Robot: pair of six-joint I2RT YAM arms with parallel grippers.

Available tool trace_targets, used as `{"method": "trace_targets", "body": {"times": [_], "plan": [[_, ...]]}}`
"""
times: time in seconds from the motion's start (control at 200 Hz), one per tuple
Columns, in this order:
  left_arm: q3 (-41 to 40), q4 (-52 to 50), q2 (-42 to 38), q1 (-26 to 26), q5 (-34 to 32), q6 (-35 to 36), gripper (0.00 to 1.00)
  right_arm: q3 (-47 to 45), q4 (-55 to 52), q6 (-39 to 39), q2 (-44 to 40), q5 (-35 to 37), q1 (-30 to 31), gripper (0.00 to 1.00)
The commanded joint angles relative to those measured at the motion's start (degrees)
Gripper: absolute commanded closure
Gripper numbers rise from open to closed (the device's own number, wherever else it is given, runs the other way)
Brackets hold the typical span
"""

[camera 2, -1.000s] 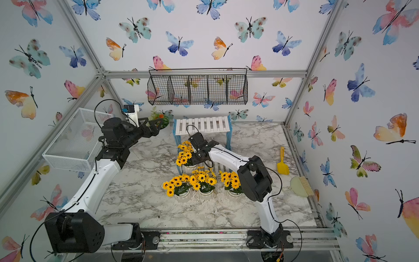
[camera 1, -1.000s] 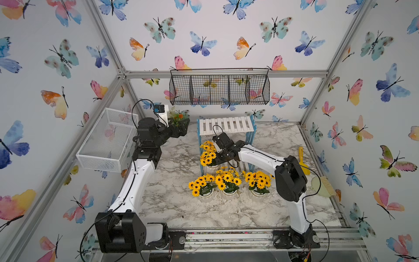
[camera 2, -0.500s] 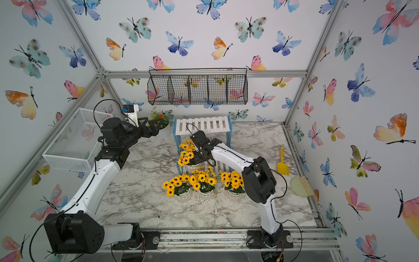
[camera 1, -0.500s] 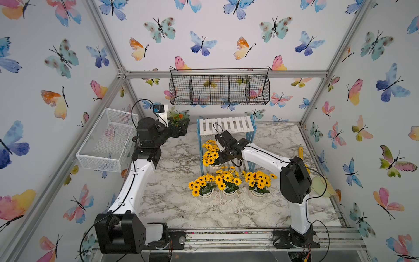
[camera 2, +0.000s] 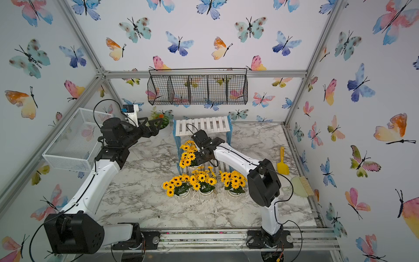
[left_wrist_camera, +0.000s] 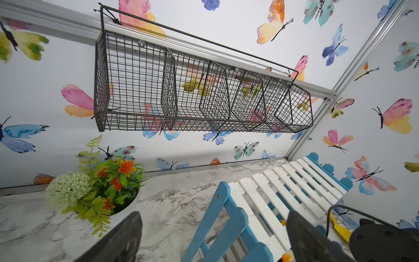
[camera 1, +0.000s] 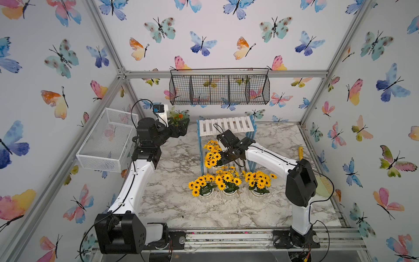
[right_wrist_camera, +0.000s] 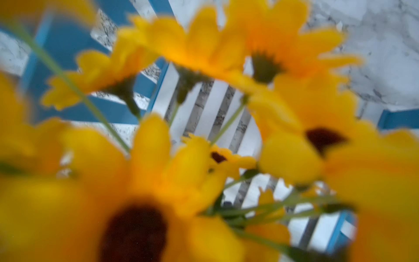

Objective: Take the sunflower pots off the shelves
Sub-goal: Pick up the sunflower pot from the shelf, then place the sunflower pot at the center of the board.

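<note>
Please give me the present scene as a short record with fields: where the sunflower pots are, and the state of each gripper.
Done: row of three sunflower pots, standing on the table before the shelves
Remaining: fourth sunflower pot, being lifted off the lower shelf by the right gripper
Top shelf: bare
Right gripper: shut, buried in the fourth pot's flowers; holding the pot
Left gripper: open, holding nothing, near the mixed-flower pot

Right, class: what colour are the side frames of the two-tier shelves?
The side frames are blue; clearest in the left wrist view.
</note>
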Motion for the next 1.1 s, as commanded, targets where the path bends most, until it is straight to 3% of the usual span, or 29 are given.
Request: {"method": "trace_targets", "body": {"times": [0.0, 0.535, 1.096], "plan": [[-0.3, 1.4, -1.5, 0.5, 1.3, -0.1, 0.02, 0.1, 3.8, -0.5, -5.0, 0.7, 0.2, 0.98], [-0.9, 3.0, -1.5, 0.5, 4.2, -1.2, 0.02, -9.3, 7.8, 0.5, -8.1, -1.6, 0.2, 0.98], [-0.9, 2.9, -1.3, 0.5, 3.9, -1.0, 0.02, -15.6, 8.7, 0.7, -17.5, -0.6, 0.2, 0.98]]}}
